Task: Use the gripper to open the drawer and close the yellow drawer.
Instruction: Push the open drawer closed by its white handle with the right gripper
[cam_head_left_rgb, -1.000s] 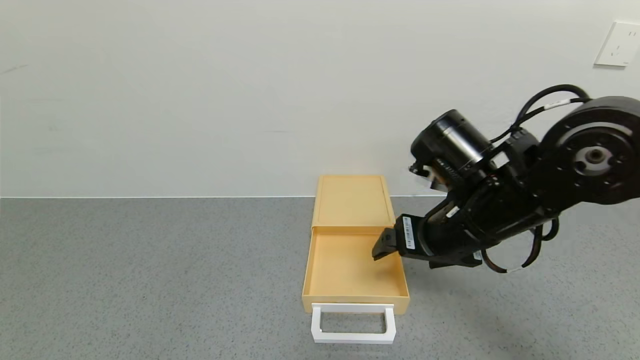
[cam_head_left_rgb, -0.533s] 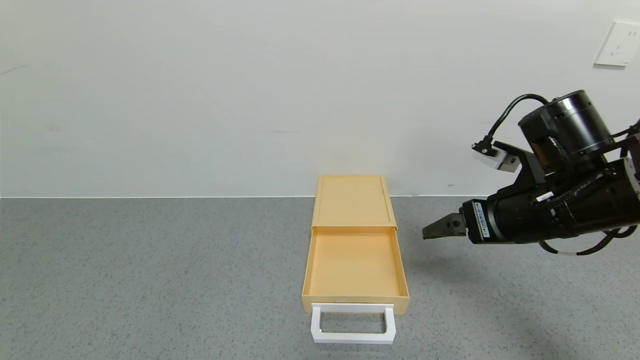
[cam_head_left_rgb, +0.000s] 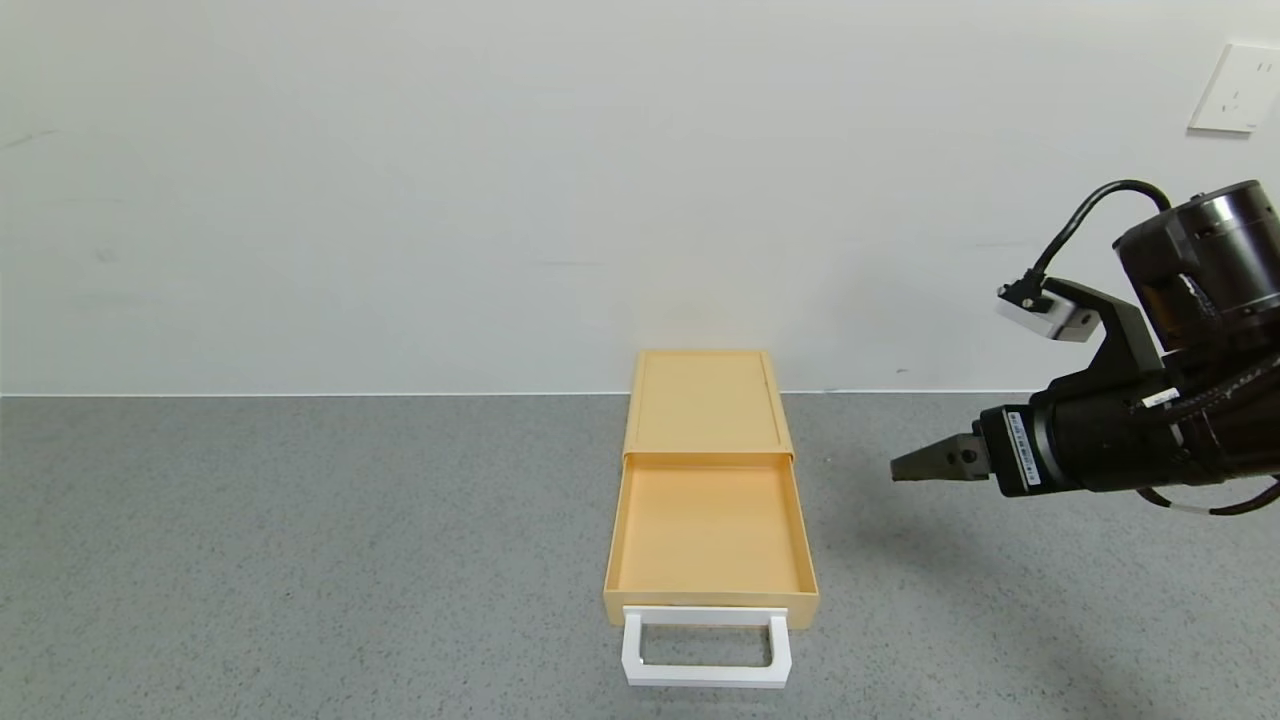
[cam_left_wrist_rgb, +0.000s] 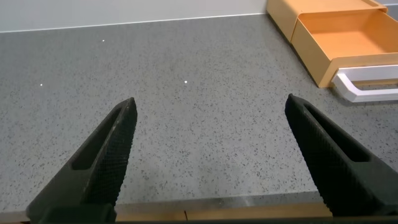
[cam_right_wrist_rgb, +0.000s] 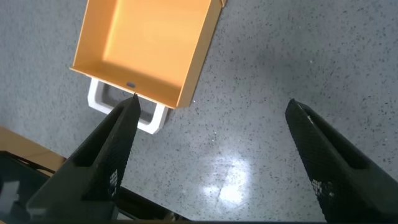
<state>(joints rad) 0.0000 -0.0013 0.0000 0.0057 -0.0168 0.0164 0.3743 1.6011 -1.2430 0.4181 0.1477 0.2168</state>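
The yellow drawer (cam_head_left_rgb: 708, 530) stands pulled out of its flat yellow casing (cam_head_left_rgb: 706, 400), empty, with its white loop handle (cam_head_left_rgb: 706, 648) at the front. My right gripper (cam_head_left_rgb: 900, 468) hovers above the table to the right of the drawer, apart from it, pointing toward it. In the right wrist view the gripper (cam_right_wrist_rgb: 211, 106) is open and empty, with the drawer (cam_right_wrist_rgb: 149, 43) and handle (cam_right_wrist_rgb: 155, 119) beyond one finger. My left gripper (cam_left_wrist_rgb: 210, 102) is open and empty, parked well above the table near its front edge, with the drawer (cam_left_wrist_rgb: 348, 37) far off.
The grey speckled table (cam_head_left_rgb: 300, 550) runs back to a white wall, with the casing's rear end against it. A white wall outlet (cam_head_left_rgb: 1235, 88) sits at the upper right. The table's front edge (cam_left_wrist_rgb: 217, 208) shows in the left wrist view.
My right gripper has drawn back from above the open drawer, up and to the right, and has turned a little. The drawer has stayed open and has not moved.
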